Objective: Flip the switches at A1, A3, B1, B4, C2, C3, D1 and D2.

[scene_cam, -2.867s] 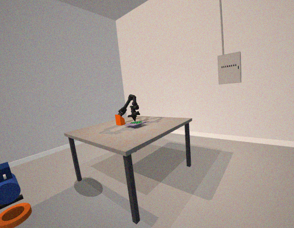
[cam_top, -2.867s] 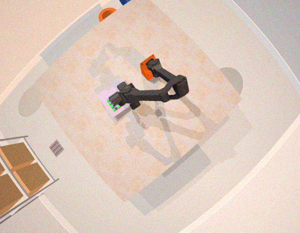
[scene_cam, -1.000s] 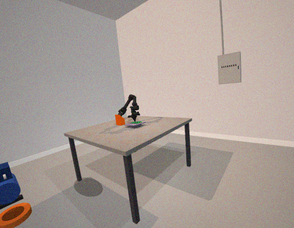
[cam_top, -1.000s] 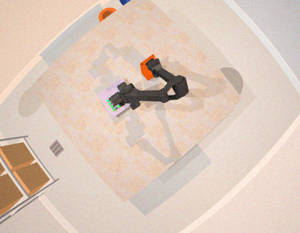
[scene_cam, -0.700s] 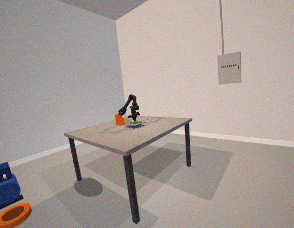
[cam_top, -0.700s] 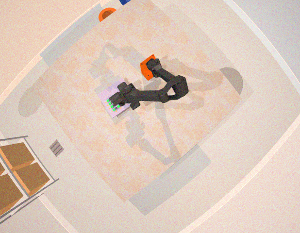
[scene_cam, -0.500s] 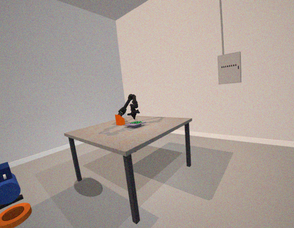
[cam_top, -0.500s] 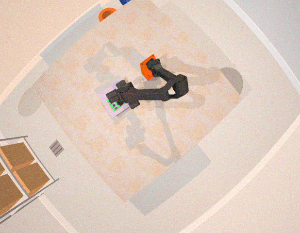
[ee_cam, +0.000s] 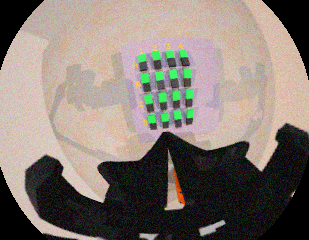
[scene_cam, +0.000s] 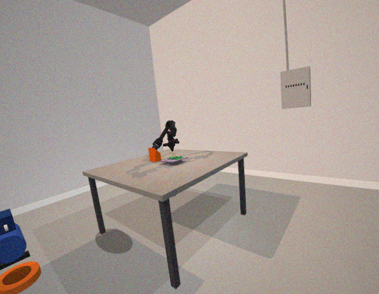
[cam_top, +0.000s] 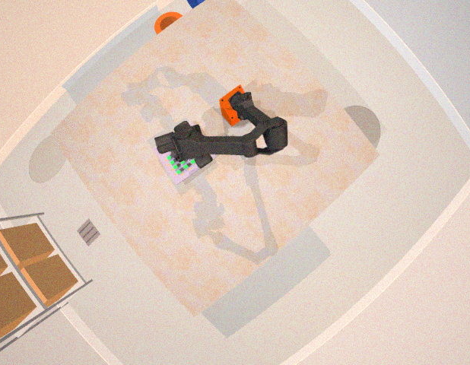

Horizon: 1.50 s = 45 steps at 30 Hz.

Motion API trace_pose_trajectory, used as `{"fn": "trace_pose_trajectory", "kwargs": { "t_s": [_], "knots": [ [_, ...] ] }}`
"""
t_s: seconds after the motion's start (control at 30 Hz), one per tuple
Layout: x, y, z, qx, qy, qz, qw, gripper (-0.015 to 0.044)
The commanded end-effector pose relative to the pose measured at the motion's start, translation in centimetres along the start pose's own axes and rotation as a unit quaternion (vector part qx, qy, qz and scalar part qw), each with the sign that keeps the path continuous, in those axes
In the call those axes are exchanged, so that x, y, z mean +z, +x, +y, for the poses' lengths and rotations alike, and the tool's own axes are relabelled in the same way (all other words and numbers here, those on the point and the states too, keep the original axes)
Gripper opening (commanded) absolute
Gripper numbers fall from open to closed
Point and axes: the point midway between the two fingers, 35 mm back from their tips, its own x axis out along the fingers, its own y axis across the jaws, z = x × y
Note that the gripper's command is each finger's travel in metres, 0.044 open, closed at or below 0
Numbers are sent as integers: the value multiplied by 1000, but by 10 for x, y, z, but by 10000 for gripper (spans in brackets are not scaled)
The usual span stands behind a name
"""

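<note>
The lilac switch panel (cam_top: 177, 179) (scene_cam: 165, 160) (ee_cam: 206, 60) lies on the table. In the wrist view all four rows and columns show. Each switch has a green end toward row A and a dark end toward the arm, such as A1 (ee_cam: 142, 62), B4 (ee_cam: 187, 77), C2 (ee_cam: 162, 101) and D1 (ee_cam: 152, 121). Which ends are raised is hard to tell there. My gripper (scene_cam: 172, 150) (ee_cam: 165, 135) is shut and empty. Its tips hang above the panel, clear of it, and appear just below row D in the wrist view. The arm hides part of the panel in the top view.
The orange base block (cam_top: 227, 112) (scene_cam: 154, 155) carries the arm on the table (scene_cam: 129, 180). The arm bends high above the table between the base and the panel. A shelf with boxes (cam_top: 50, 278) stands away from the table.
</note>
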Motion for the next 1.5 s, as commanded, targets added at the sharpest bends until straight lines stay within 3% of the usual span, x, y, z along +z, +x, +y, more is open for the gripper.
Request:
{"fn": "trace_pose_trajectory", "kwargs": {
  "t_s": [0.0,0.13,1.47],
  "knots": [
    [5,2,-6,-2,-4,1,1000,0],
    [5,34,-6,-1,-4,12,1000,0],
    [5,58,-5,0,-4,12,1000,0]
  ]
}}
